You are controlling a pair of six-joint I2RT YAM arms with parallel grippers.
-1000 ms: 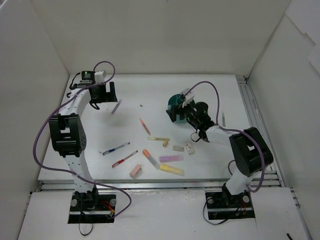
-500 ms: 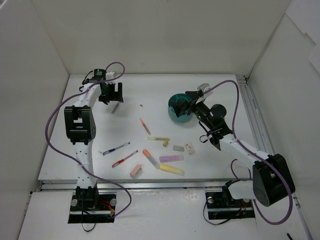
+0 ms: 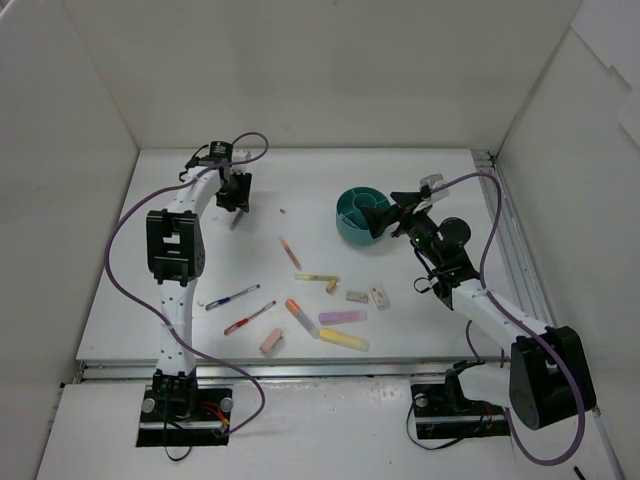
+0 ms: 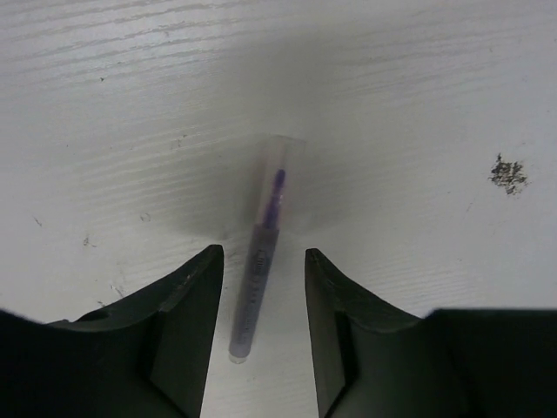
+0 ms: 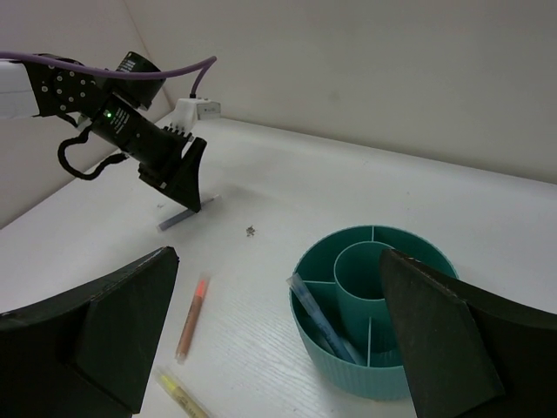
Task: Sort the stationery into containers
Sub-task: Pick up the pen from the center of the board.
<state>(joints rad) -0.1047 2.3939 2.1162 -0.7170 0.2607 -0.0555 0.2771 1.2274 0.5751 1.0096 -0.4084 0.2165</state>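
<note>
Pickup of the grey pen (image 4: 271, 187) at upper left: our left gripper (image 4: 263, 261) straddles it, jaws narrowly apart, nothing held; next we pinch it and carry to the teal cup (image 5: 348, 370)

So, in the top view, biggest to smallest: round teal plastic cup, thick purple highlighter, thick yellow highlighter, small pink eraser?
1. round teal plastic cup
2. thick purple highlighter and thick yellow highlighter, too alike to rank
3. small pink eraser
</note>
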